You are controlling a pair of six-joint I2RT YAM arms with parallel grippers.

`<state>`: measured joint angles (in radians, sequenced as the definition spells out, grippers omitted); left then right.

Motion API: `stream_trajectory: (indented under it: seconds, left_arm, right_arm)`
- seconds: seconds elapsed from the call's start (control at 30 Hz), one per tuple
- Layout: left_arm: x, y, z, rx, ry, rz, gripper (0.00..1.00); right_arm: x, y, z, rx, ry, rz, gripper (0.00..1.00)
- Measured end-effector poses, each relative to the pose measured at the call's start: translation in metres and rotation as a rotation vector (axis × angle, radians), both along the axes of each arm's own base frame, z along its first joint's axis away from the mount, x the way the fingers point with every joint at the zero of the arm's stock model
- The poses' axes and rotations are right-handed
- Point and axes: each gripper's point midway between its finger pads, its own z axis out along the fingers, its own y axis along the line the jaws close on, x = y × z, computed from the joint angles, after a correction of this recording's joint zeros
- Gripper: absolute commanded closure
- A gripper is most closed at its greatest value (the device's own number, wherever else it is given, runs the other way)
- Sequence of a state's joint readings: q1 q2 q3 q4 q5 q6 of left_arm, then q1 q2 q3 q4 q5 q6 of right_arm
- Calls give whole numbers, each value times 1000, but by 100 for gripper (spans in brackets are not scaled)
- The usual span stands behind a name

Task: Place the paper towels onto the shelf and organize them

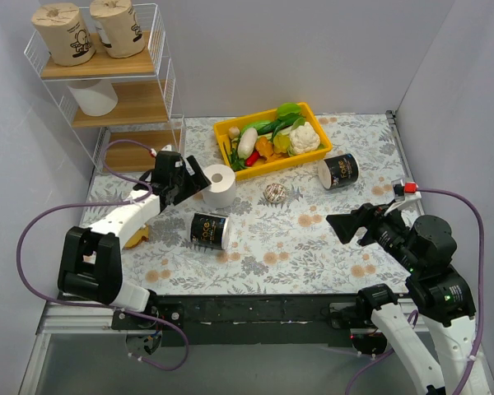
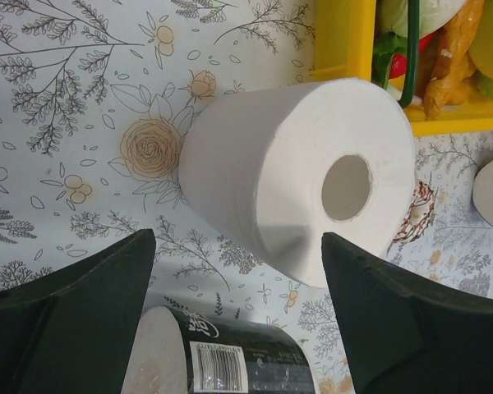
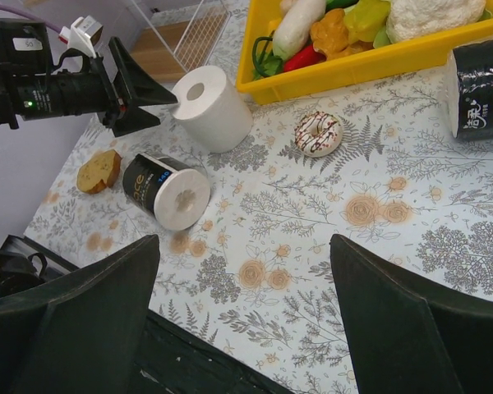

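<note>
1. Counting one desk [image 1: 313, 255].
2. One shelf [image 1: 140, 103], three tiers, rear left.
3. Two arms: left end effector [image 1: 196, 183] released, jaws wide at the desk's white roll; right end effector [image 1: 342, 222] released, empty.
4. One yellow bin [image 1: 230, 132].
5. Six paper towels: two tan rolls [image 1: 63, 33] [image 1: 119, 26] on the top tier, one white roll [image 1: 93, 96] on the middle tier, one upright white roll [image 1: 221, 185] on the desk, two black rolls [image 1: 209, 230] [image 1: 340, 170] lying on the desk.
6. One patterned donut [image 1: 274, 192].

The shelf [image 1: 115, 107] is at the counter's [image 1: 313, 247] far left: two rolls [image 1: 63, 33] on top, one roll [image 1: 93, 96] below. An upright roll [image 1: 221, 185] stands left of the bin [image 1: 267, 164], a lying roll [image 1: 209, 230] before it.
</note>
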<state>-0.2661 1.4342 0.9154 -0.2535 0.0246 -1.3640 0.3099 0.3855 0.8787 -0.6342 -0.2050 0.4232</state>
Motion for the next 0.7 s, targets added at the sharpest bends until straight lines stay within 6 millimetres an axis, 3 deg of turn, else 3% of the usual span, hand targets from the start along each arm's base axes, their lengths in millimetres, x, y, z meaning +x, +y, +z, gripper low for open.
stream_trajectory:
  seconds: [0.53, 0.7]
  left_arm:
    - [22, -8, -9, 7, -26, 0, 17]
    - [33, -11, -10, 3, -38, 0, 26]
  right_arm:
    - [1, 0, -5, -3, 10, -1, 9]
    - [1, 0, -4, -3, 9, -1, 9]
